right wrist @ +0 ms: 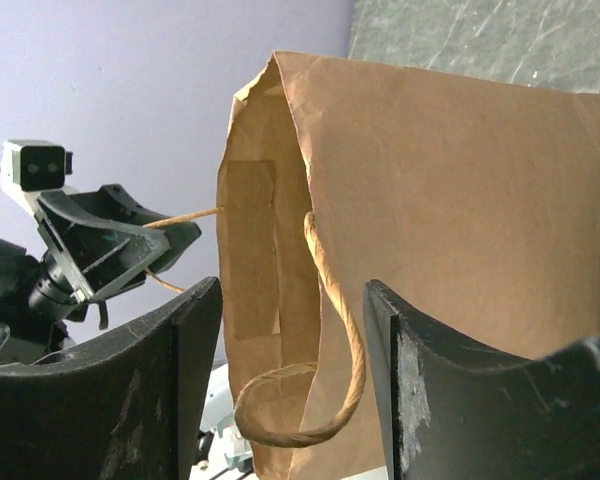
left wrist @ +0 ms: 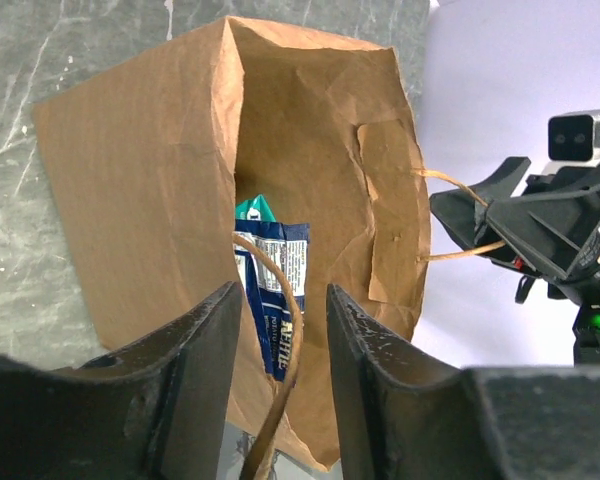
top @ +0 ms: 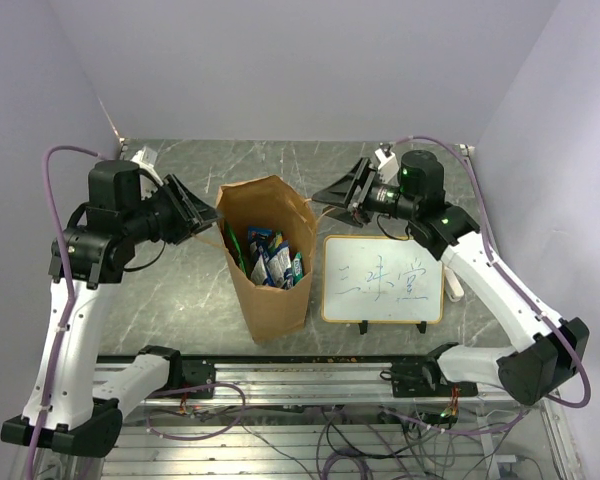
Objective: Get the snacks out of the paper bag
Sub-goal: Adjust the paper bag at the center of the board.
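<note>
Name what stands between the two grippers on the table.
The paper bag, snacks inside, stands between left gripper and right gripper; the top view shows it.

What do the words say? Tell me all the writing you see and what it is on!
"三味堂": handwritten in blue on the whiteboard. The strokes are small, so this reading is likely but not certain.
Blue packet inside the paper bag: white letters, partly hidden and too blurred to read.
Other snacks: the print is too small to read.
Paper bag: no writing shows.
</note>
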Tool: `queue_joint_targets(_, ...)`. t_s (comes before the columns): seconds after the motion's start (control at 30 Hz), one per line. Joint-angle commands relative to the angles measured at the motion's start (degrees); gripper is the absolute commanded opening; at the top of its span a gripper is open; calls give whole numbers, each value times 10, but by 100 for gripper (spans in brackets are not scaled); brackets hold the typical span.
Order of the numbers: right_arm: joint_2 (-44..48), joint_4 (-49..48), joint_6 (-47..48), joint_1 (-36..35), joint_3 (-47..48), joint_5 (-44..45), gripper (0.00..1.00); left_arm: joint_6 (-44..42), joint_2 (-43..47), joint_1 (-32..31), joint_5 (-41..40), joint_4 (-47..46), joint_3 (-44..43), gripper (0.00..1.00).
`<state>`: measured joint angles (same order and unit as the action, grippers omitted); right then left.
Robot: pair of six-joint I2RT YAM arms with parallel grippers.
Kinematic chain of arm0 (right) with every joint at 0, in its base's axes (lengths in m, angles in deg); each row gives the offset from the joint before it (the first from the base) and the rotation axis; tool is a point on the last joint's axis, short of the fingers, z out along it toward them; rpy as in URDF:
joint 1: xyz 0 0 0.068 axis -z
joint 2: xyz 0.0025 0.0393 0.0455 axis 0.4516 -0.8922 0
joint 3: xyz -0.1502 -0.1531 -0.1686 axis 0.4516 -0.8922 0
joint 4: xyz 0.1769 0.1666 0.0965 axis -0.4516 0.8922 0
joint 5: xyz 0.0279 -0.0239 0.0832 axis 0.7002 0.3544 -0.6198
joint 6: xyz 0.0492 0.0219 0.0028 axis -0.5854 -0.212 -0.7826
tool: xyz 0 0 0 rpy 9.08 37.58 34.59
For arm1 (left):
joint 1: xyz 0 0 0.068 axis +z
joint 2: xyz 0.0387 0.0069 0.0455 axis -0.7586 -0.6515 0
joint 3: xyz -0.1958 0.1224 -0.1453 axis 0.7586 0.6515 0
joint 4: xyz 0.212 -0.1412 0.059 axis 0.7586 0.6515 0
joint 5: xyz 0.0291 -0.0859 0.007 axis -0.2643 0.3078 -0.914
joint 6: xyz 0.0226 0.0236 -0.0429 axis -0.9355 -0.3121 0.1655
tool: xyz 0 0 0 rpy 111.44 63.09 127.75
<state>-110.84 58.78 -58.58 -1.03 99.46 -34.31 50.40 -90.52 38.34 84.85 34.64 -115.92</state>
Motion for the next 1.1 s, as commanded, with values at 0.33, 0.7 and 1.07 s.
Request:
queue_joint_targets(0.33, -25, 51, 84, -2, 72, -34, 30, -38, -17, -2, -16, 5, -31, 18)
queue_joint_targets(0.7, -98, 112, 186, -58, 199, -42, 0, -61, -79, 0, -68, 30, -133, 7)
queue_joint_targets(1.07, -211, 54, 168, -131, 304, -19, 0, -153, -188, 37, -234, 102, -347, 7)
